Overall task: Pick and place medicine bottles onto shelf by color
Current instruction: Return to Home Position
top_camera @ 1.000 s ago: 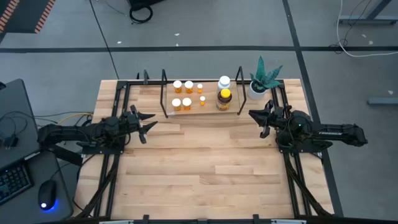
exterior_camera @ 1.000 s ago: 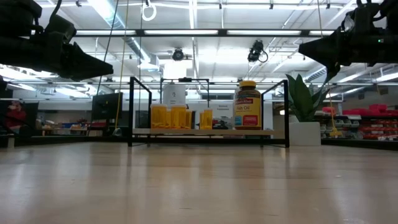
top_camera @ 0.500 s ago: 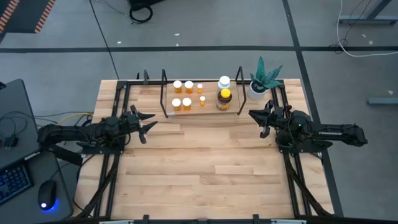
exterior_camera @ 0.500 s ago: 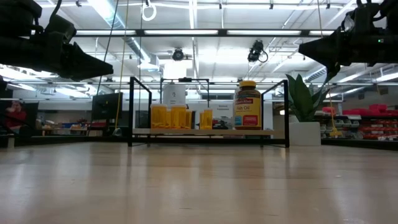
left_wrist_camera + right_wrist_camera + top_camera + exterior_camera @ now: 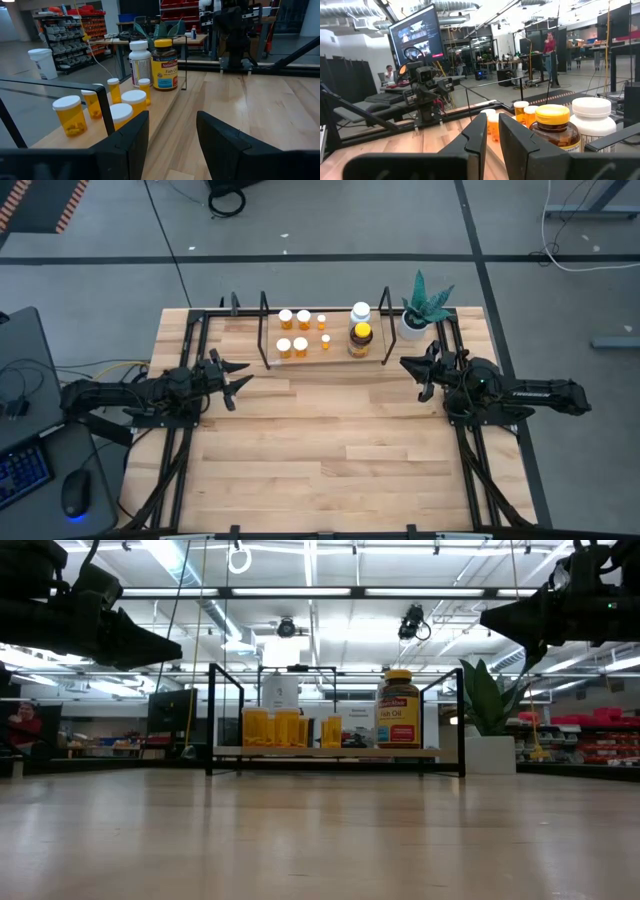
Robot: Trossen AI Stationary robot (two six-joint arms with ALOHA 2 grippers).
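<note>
Fingers (image 5: 127,145) of the left gripper (image 5: 238,383) are partly open with nothing between them. Those of the right gripper (image 5: 412,378) show only a narrow gap and are also empty. Nothing has shifted in the last second. All the bottles (image 5: 284,347) stand on the shelf (image 5: 338,348), beyond both sets of fingertips and between them, so the sorting looks finished to me.

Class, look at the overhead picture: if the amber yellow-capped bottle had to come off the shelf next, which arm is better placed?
Right, probably. The amber bottle stands at the right end of the shelf, nearer the right gripper; the left gripper sits beyond the orange bottles.
</note>
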